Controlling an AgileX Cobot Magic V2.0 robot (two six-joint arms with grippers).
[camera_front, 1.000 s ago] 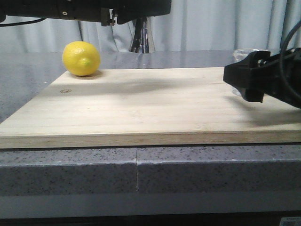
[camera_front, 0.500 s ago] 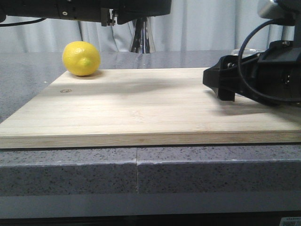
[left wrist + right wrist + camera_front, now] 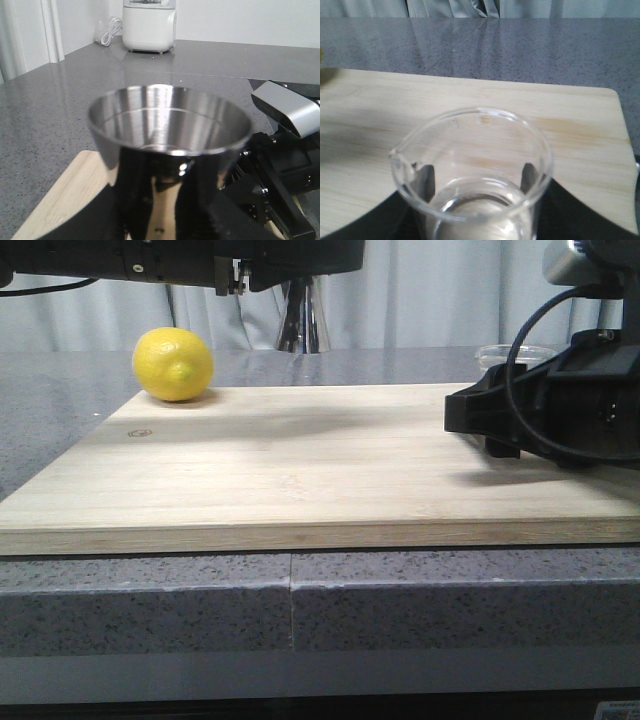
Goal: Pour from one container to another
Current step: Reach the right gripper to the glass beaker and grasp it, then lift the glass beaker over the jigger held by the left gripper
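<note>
Plainly, materials: a pale, smooth-grained rectangular wooden board (image 3: 300, 465) lies on a speckled grey stone desk (image 3: 60, 390); its front edge shows a darker layered rim.
Lemon: a round, dimpled yellow lemon (image 3: 173, 364) sits at the board's far left corner, about 10 o'clock from the board's middle.
Beaker: the small clear glass cylindrical beaker (image 3: 472, 172) has a thin rounded rim, a pouring lip and faint printed marks near the rim; it stands upright, and clear liquid shows low inside it. From the front only its rim (image 3: 515, 353) shows, at about 2 o'clock over the board's far right part, behind the black arm.
Right hand: the black right hand (image 3: 475, 200) is clenched on the beaker, with dark pads visible through the glass on both sides.
Jigger: the tall shiny steel hourglass-shaped jigger (image 3: 170, 135) has a polished, mirror-like bowl that opens upward; I cannot tell whether anything is in it. From the front it (image 3: 300, 320) hangs at about 12 o'clock, above the board's far edge.
Left hand: the black left hand (image 3: 160, 210) grasps the jigger below its bowl.
Edges and room: the board's middle and near half are bare wood; the two vessels are well apart. The board's right edge is rounded at its corner, with grey desk beyond.
</note>
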